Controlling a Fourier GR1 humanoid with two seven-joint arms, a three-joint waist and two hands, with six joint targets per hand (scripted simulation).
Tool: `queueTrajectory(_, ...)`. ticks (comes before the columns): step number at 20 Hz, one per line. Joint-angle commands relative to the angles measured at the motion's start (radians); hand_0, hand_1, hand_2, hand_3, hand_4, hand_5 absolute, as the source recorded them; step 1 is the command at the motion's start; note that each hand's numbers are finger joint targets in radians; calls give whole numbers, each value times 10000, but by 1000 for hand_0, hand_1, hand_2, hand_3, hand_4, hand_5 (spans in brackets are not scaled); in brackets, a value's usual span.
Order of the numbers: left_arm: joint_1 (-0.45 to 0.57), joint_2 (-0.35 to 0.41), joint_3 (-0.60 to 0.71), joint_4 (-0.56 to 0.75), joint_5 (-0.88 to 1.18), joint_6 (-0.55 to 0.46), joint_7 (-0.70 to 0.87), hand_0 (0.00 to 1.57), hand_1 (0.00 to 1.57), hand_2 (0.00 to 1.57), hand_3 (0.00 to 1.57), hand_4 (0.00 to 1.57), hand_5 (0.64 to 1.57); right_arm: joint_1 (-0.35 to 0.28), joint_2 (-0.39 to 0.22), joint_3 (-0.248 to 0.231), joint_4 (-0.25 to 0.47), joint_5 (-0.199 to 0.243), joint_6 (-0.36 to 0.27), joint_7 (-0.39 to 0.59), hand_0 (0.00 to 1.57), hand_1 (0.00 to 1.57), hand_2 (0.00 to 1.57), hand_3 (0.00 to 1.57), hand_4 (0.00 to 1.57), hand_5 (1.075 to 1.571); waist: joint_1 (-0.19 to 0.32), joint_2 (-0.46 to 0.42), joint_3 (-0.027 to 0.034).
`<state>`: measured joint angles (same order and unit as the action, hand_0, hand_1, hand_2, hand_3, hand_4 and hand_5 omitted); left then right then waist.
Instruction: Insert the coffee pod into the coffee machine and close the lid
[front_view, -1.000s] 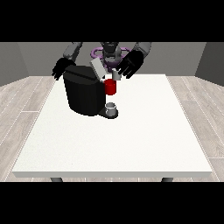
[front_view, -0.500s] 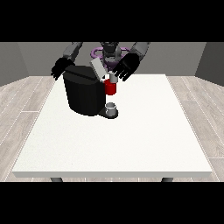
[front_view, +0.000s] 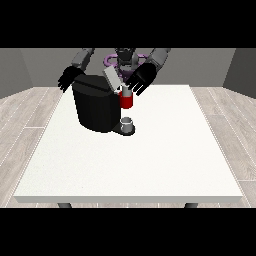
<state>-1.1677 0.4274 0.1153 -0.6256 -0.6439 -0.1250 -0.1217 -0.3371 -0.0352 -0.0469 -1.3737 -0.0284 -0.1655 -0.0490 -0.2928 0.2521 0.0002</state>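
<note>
White table (front_view: 150, 165), pod (front_view: 126, 93) below fingers (front_view: 138, 88)

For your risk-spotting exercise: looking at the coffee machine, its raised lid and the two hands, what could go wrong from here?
1. The lid stands open and tilted; the hand at the view's right beside it might knock it before the pod is seated.
2. The hand at the view's left hovers by the coffee machine and could nudge it.

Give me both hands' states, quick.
Hand at view's left: open, fingers spread, holding nothing, beside the machine.
Hand at view's right: open, beside the lid.
</note>
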Motion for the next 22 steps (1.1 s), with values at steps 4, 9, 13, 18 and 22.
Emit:
queueTrajectory(4,-29,-205,6,82,-22,-110,42,1186,1186,1269,1202,515,1571,18,130,101,103,245,-314,-33,0,0,0,0,448,1571,238,-97,-2)
queueTrajectory(9,-73,214,41,213,-113,-403,-106,1208,1208,1265,1191,493,1571,92,89,-153,-1,-186,-68,-101,0,0,0,0,445,1571,120,14,-1)
queueTrajectory(13,-133,-334,-86,55,-223,-175,412,1230,1230,1274,1180,481,1571,186,-259,-520,507,-416,318,-606,0,0,0,0,403,1571,94,15,4)
queueTrajectory(18,-114,386,203,382,-131,-401,-326,1211,1211,1239,1123,460,1571,313,134,210,-195,219,-223,-82,0,0,0,0,380,1571,-61,272,-4)
queueTrajectory(22,29,-33,-112,180,-451,-21,-196,1152,1152,1178,1020,450,1571,-25,135,2,121,145,-329,-219,0,0,0,0,438,1571,223,262,-2)
